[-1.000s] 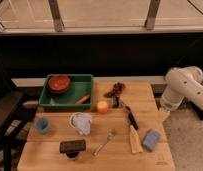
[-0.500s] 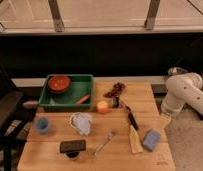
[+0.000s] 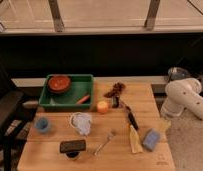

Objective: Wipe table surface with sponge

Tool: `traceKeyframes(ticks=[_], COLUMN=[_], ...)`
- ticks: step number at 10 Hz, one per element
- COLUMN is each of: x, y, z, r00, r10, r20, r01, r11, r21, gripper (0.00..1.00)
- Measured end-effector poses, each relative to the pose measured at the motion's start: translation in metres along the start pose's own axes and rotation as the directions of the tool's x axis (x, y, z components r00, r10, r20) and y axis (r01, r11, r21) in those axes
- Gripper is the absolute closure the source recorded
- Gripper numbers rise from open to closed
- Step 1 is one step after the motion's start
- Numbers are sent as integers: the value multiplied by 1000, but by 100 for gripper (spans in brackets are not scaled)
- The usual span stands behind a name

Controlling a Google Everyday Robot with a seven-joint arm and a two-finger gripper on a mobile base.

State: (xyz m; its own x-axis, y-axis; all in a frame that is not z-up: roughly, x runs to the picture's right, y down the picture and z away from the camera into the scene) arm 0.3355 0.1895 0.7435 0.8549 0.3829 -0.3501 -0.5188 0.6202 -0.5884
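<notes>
A blue-grey sponge [image 3: 151,139] lies flat near the front right corner of the wooden table [image 3: 55,161]. My white arm [image 3: 186,98] reaches in from the right, beyond the table's right edge. My gripper [image 3: 165,125] hangs below it at the table's right edge, just up and to the right of the sponge and apart from it. Nothing shows in the gripper.
A green tray [image 3: 91,80] at the back left holds a red bowl [image 3: 59,83] and an orange piece [image 3: 83,99]. An orange ball [image 3: 102,106], white cloth [image 3: 82,122], blue cup [image 3: 43,125], black block [image 3: 72,146], fork [image 3: 105,142], black-handled tool [image 3: 131,119] and yellow item [image 3: 134,139] lie around. A dark chair [image 3: 7,115] stands at left.
My arm has come lower and a little toward the table's right edge, bringing the gripper closer to the sponge. The things on the table have not moved.
</notes>
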Motion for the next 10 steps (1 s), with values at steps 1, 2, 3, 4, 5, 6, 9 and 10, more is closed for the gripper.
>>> traceKeyframes(ticks=[1, 2, 3, 4, 5, 6, 9, 10], x=[0, -2, -3, -2, -1, -1, -3, -3], y=[0, 1, 3, 5, 7, 9, 16, 18], z=[0, 3, 11, 20, 26, 33, 48, 54], r00=[1000, 1000, 1000, 999, 999, 999, 999, 999], r10=[-4, -19, -31, -36, -35, -34, -36, -33], r20=[-2, -3, 2, 9, 16, 20, 22, 21], r01=[4, 19, 31, 37, 36, 36, 38, 36], r11=[1000, 1000, 999, 997, 996, 994, 989, 987], r21=[-2, -9, -34, -62, -84, -103, -143, -156], gripper=[35, 35, 35, 35, 35, 35, 35, 35])
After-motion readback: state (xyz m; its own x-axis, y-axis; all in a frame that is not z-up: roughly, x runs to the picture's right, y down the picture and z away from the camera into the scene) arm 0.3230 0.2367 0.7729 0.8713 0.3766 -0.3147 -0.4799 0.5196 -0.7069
